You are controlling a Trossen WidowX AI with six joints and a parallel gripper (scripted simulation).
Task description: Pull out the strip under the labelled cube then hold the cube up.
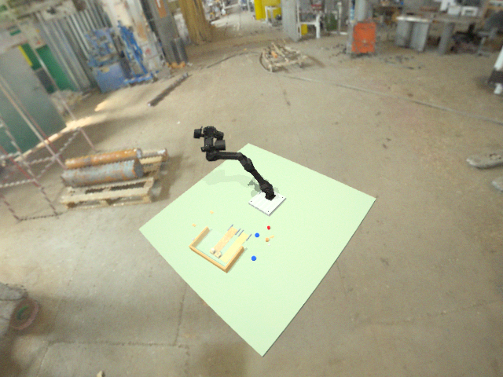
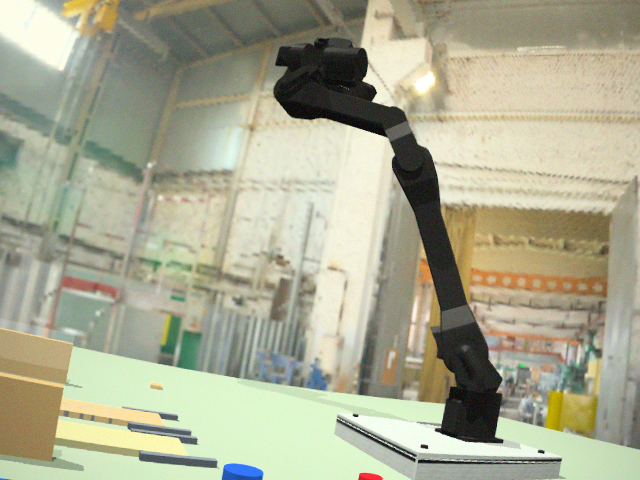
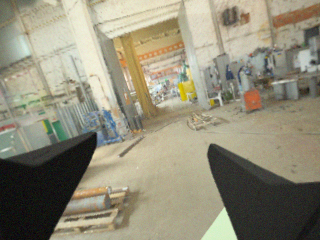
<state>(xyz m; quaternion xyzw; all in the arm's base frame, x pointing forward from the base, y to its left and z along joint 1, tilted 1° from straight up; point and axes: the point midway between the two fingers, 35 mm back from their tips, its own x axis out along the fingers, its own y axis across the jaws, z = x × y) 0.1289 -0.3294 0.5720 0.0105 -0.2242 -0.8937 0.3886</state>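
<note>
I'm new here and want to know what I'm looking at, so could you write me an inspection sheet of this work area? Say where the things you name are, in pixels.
Surface: pale green mat [image 1: 284, 283] [image 2: 217, 395].
Job's things: open-sided wooden frame [image 1: 209, 259] [image 2: 25, 418] around two strips [image 1: 224, 240] [image 1: 234, 249]; two small cubes at the far end of one. Label: too small to tell.
Clutter: two blue discs [image 1: 256, 235] [image 1: 253, 258], a red disc [image 1: 268, 227], small wooden bits.
Gripper [image 3: 154, 143]: raised, jaws open, nothing between them.
Cables: nothing seen at the arm.
Surroundings: workshop floor, pallet with rusty cylinders [image 1: 101, 172] [image 3: 89, 202], orange cabinet [image 1: 363, 38] [image 3: 251, 100].
</note>
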